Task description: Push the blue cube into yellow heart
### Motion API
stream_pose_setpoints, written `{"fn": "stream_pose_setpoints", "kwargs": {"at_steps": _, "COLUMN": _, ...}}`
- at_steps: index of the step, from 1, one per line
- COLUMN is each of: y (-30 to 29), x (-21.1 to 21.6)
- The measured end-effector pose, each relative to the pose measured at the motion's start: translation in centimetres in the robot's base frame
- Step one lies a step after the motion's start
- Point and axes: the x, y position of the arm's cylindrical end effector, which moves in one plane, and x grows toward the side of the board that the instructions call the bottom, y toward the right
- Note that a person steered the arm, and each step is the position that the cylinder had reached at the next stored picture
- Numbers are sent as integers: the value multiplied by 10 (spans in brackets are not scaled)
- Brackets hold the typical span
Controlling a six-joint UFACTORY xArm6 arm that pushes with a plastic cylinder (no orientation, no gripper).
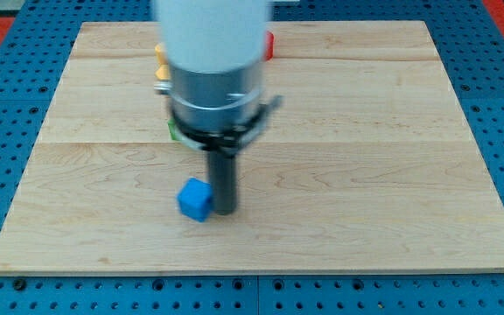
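Observation:
The blue cube (195,199) sits on the wooden board (366,175) toward the view's bottom, left of centre. My tip (224,211) stands right beside the cube's right side, touching it or nearly so. A yellow block (160,59), most likely the yellow heart, peeks out from behind the arm's body near the view's top; most of it is hidden.
A red block (269,45) shows at the arm's right edge near the view's top. A green block (172,131) peeks out at the arm's left edge. The arm's wide body (213,70) hides the board's upper middle. Blue perforated table surrounds the board.

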Motion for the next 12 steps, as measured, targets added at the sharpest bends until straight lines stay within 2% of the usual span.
{"fn": "stream_pose_setpoints", "kwargs": {"at_steps": 1, "y": -68, "x": -14}}
{"fn": "stream_pose_setpoints", "kwargs": {"at_steps": 2, "y": -71, "x": 24}}
{"fn": "stream_pose_setpoints", "kwargs": {"at_steps": 3, "y": -93, "x": 41}}
{"fn": "stream_pose_setpoints", "kwargs": {"at_steps": 5, "y": -120, "x": -59}}
{"fn": "stream_pose_setpoints", "kwargs": {"at_steps": 7, "y": -120, "x": -177}}
{"fn": "stream_pose_setpoints", "kwargs": {"at_steps": 9, "y": -173, "x": -227}}
{"fn": "stream_pose_setpoints", "kwargs": {"at_steps": 10, "y": -185, "x": -204}}
{"fn": "stream_pose_setpoints", "kwargs": {"at_steps": 11, "y": -203, "x": -234}}
{"fn": "stream_pose_setpoints", "kwargs": {"at_steps": 12, "y": -192, "x": -272}}
